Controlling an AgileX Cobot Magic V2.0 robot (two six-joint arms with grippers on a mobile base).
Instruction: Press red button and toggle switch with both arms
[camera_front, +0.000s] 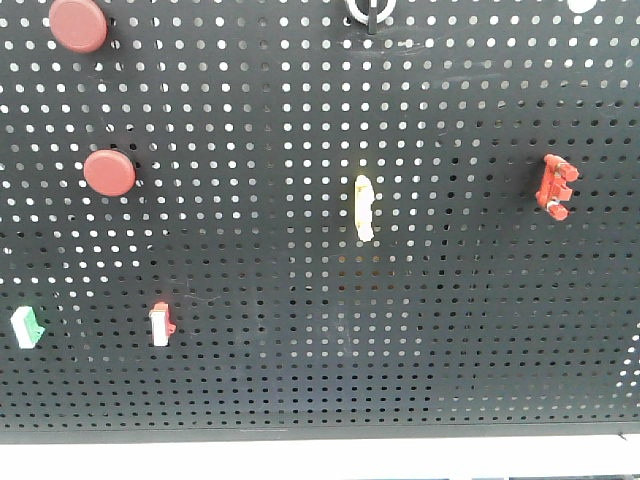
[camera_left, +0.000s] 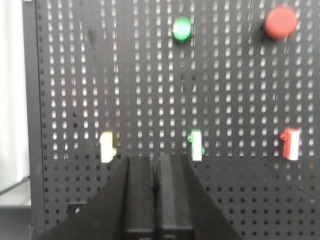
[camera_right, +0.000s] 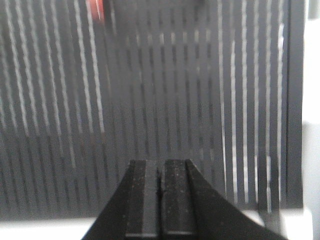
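Observation:
Two round red buttons sit on the black pegboard in the front view, one at the top left (camera_front: 78, 24) and one lower (camera_front: 109, 172). The switch (camera_front: 368, 10), a black knob in a silver ring, is cut off by the top edge. Neither arm shows in that view. In the left wrist view my left gripper (camera_left: 156, 157) is shut and empty, away from the board, with a red button (camera_left: 280, 22) up to its right. My right gripper (camera_right: 161, 162) is shut and empty before a motion-blurred pegboard, where a red smear (camera_right: 95, 7) shows at the top left.
On the board are a pale yellow lever (camera_front: 364, 207), a red clip (camera_front: 557, 187), a white-and-red rocker (camera_front: 161, 323) and a white-and-green rocker (camera_front: 27, 327). The left wrist view adds a green button (camera_left: 181, 29) and a yellow rocker (camera_left: 106, 146).

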